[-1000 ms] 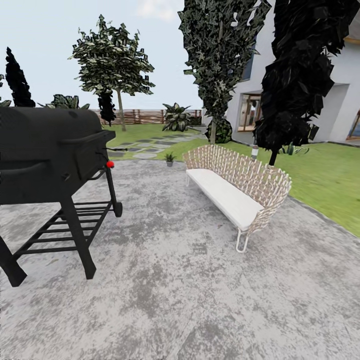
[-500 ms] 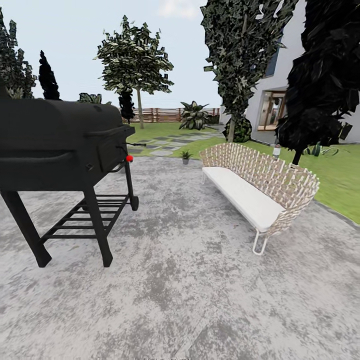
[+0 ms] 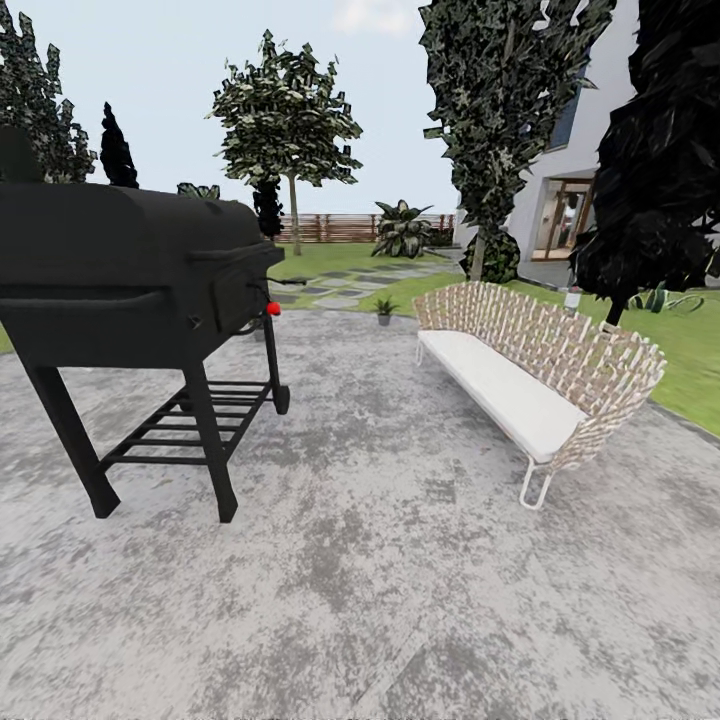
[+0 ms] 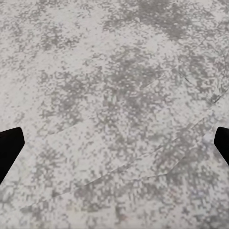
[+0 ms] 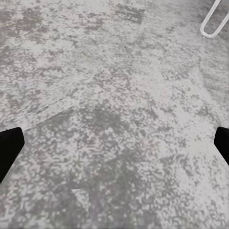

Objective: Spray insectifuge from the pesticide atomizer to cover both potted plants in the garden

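Setting: a mottled grey paved patio (image 3: 380,560) with lawn (image 3: 690,355) beyond it, a brown slat fence (image 3: 335,228) at the far edge and a white house (image 3: 575,170) on the right
Pesticide atomizer: I cannot pick it out from the head camera, so its place is unknown for now; judged from the task alone, a slim spray bottle should be light, rigid and fairly slick, likely to tip if nudged; best taken around the body below the trigger head, leaving the trigger free
Potted plant: one small green rosette in a grey pot (image 3: 384,311) stands at the far rim of the patio, between the grill and the bench; it is too small to tell the leaf shape; perhaps it is the narrower-leaved one
Bench: a woven bench with a white cushion (image 3: 530,375) sits to the right, well apart from the pot
Grill: a black barrel grill on legs (image 3: 140,290) stands to the left, a red knob (image 3: 273,308) at its end
Left gripper (image 4: 114,148): dark fingertips (image 4: 9,145) at the two sides of its wrist camera, spread wide over bare paving, holding nothing
Right gripper (image 5: 114,148): likewise spread and unloaded, fingertips (image 5: 9,145) far apart; a white bench leg (image 5: 212,19) shows near the edge
Stage: likely searching, nothing taken up yet
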### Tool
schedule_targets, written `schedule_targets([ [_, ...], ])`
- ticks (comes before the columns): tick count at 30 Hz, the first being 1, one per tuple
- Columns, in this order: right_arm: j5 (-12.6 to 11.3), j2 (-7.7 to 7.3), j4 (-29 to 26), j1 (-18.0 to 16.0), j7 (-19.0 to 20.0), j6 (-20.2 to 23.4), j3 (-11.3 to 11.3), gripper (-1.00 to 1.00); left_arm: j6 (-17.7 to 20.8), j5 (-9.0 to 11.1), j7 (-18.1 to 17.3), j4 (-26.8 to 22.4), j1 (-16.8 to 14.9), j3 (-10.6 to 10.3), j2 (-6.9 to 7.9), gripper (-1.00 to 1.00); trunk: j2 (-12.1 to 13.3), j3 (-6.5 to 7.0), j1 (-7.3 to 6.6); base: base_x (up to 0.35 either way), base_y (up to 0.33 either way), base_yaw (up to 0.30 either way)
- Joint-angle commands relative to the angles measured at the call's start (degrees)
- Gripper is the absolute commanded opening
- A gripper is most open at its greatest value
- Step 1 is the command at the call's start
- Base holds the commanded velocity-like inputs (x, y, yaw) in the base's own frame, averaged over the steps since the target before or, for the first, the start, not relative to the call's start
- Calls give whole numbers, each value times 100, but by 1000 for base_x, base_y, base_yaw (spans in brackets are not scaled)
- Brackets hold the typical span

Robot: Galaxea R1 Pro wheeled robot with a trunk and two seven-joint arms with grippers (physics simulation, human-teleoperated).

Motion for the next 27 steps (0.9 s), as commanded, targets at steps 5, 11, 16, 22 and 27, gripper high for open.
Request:
schedule_targets([
  [5, 64, -17, 5, -3, -41, -4, -7, 100, -19, -3, 7, 4, -3, -16, 2, 100, -204, -96, 110, 0, 0, 1],
  [11, 57, -19, 5, -3, -55, -6, -9, 100, -24, -8, 4, -2, -3, -17, 4, 100, -445, -203, 241, 0, 0, 0],
  [16, 56, -19, 5, -3, -55, -8, -9, 100, -25, -4, 6, 1, -3, -19, 3, 100, -565, -257, 307, 0, 0, 0],
  [22, 49, -11, 5, -3, -56, -7, -9, 100, -27, 12, 7, 4, -3, -19, 4, 100, -565, -257, 307, 132, 0, 0],
  [27, 47, -10, 5, -3, -56, -7, -9, 100, -27, 14, 4, 4, -3, -20, 7, 100, -565, -257, 307, 315, 0, 0],
])
